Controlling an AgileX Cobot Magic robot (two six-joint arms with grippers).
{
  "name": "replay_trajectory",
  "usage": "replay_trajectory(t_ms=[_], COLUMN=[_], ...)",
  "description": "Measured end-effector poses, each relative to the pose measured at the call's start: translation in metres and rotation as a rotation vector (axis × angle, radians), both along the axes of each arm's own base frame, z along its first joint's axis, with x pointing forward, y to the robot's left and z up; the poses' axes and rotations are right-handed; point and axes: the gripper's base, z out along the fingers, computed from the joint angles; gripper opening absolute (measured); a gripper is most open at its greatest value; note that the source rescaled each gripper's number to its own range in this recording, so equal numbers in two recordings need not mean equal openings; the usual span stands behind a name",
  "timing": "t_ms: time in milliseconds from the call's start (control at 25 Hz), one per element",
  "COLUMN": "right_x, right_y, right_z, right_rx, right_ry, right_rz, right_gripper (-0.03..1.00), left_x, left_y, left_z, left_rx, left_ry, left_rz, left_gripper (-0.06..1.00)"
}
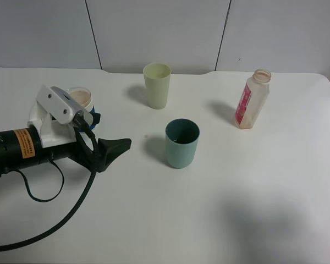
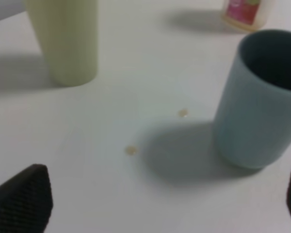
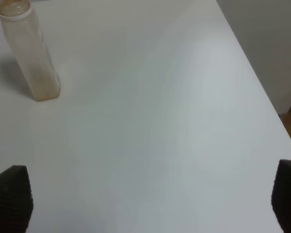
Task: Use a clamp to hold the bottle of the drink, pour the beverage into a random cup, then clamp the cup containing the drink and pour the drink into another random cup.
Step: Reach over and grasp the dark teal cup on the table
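Cup with blue base (image 1: 83, 100) shows only overhead.

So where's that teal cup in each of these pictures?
Exterior high: the teal cup stands near the middle of the table, nearer the camera than the pale yellow-green cup.
Left wrist: the same cup is close up and large, partly cut off by the frame.
Right wrist: not in it.
Shared landmark: the drink bottle shows in all three.
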Motion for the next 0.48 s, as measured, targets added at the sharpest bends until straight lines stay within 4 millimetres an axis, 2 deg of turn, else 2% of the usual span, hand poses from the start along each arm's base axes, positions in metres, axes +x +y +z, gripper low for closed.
replay_trajectory(t_ms=[480], right_x=[0.0000], right_y=[0.0000], right_z=[0.0000], right_rx=[0.000], right_ry=[0.000], right_rz=[0.000], right_gripper=[0.98], left_x=[-0.0002], left_y=[-0.0074], left_z=[-0.0092], left_rx=[-0.064], left_ry=[-0.010], left_rz=[-0.068], left_gripper=[0.93])
